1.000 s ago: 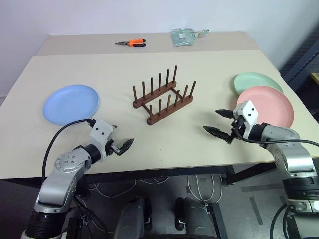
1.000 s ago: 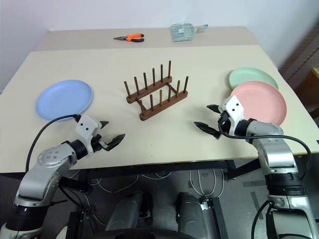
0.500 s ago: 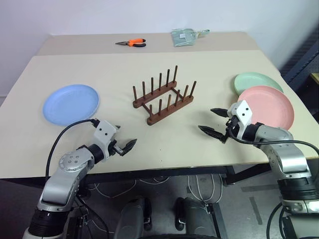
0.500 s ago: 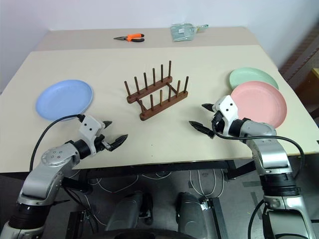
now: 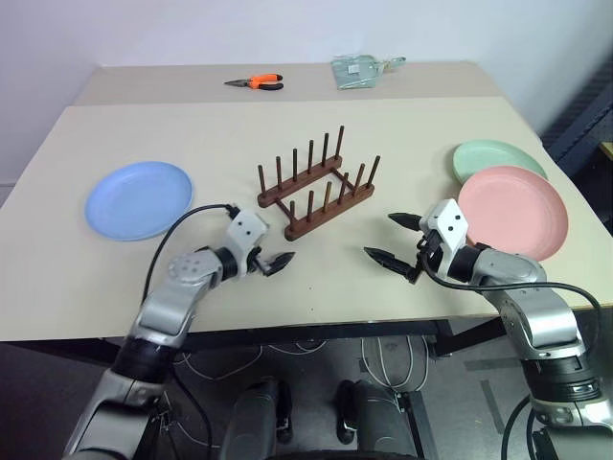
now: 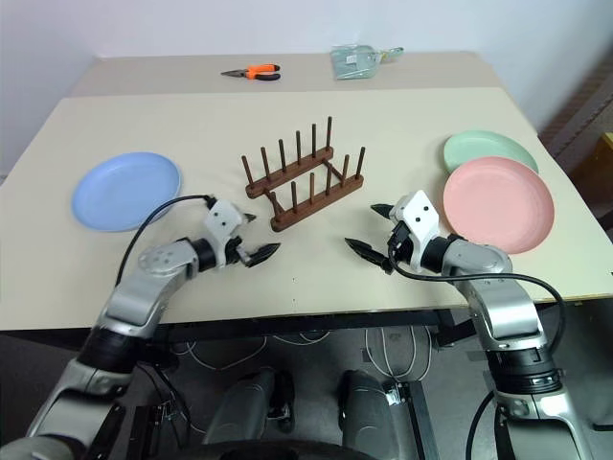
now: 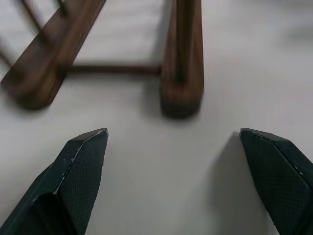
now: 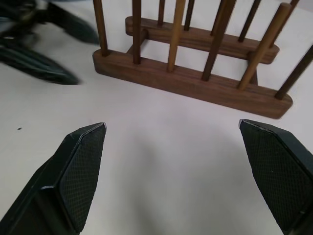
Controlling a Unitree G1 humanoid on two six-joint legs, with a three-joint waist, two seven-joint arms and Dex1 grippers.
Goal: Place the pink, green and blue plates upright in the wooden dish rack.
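Left eye view: light blue plate [image 5: 139, 198] flat at table's left, spread left gripper [image 5: 273, 259], dark peg-rowed wooden dish rack [image 5: 317, 191] mid-table running diagonally up-right, spread right gripper [image 5: 391, 240], mint green plate [image 5: 496, 159] and pink plate [image 5: 512, 210] flat at right.

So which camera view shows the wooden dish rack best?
The left eye view: the whole wooden dish rack shows, both rails and all pegs; the right eye view is similar. The right wrist view cuts off the peg tops, and the left wrist view gives just the rail ends.
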